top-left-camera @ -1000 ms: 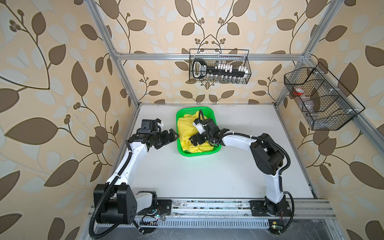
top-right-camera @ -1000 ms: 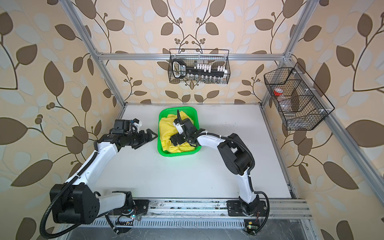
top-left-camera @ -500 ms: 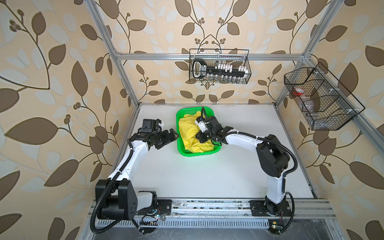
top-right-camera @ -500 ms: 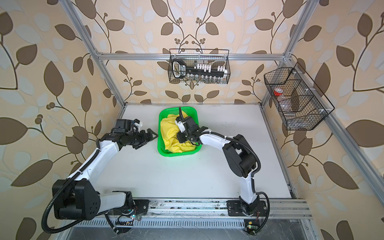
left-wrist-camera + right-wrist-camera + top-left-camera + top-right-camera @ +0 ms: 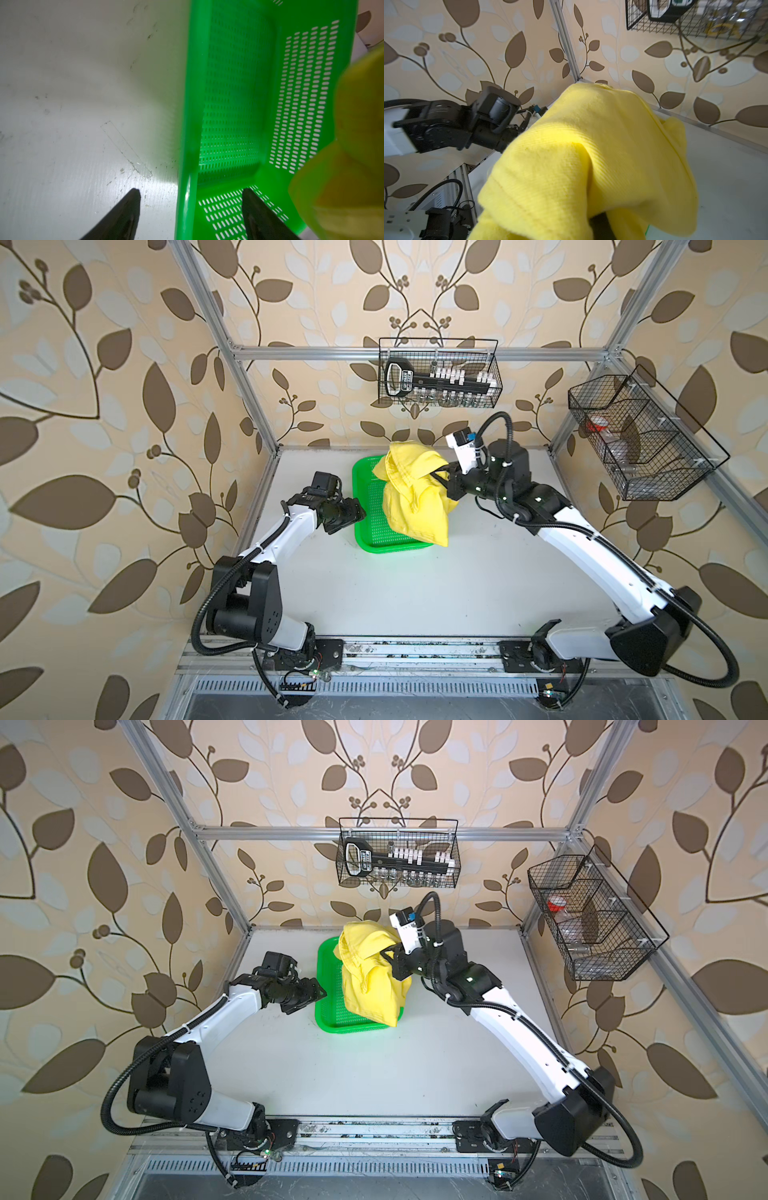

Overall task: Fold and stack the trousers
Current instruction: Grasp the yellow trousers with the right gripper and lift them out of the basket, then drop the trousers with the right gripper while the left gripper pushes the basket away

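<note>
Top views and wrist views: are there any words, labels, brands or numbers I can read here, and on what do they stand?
White label on the black tool in the back wire basket: print is there, but too small to read.
The same tool in the right wrist view: cropped and blurred, unreadable.
On the trousers and the green basket: no print visible.

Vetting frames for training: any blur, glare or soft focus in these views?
Left wrist view: green basket fairly sharp, trousers a soft out-of-focus smear at the edge, bright patch on the table. Right wrist view: fabric ribbing crisp, left arm blurred. Both top views: evenly lit, sharp, frame posts splay outward from the wide angle.
</note>
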### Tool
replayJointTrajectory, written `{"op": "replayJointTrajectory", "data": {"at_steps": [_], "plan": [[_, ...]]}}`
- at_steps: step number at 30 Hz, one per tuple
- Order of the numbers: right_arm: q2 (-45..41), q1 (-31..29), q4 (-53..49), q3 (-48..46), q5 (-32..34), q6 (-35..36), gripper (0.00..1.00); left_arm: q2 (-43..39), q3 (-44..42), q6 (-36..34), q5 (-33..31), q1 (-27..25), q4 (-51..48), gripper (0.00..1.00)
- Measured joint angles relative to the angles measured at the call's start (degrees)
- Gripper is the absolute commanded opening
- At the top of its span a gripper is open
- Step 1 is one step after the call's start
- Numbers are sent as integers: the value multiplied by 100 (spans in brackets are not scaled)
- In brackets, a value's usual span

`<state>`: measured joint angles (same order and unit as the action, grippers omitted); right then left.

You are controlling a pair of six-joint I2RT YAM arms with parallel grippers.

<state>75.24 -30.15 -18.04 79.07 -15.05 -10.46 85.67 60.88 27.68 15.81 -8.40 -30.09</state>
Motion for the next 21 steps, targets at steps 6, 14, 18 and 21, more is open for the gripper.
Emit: {"op": "replayJointTrajectory", "data": {"at_steps": [6, 14, 18, 21], "plan": [[-726, 487, -350, 0, -39, 17, 0, 507, 382, 72, -468, -146, -13, 51], [-1071, 778, -946, -2, -39, 94, 0, 1047, 732, 81, -833, -372, -15, 24], [-1246, 960, -1178, 0, -44, 94, 0, 1128, 824, -2, -909, -396, -37, 12], [-1405, 1209, -1322, 0, -85, 94, 0, 1139, 916, 98, -1034, -393, -35, 11]]}}
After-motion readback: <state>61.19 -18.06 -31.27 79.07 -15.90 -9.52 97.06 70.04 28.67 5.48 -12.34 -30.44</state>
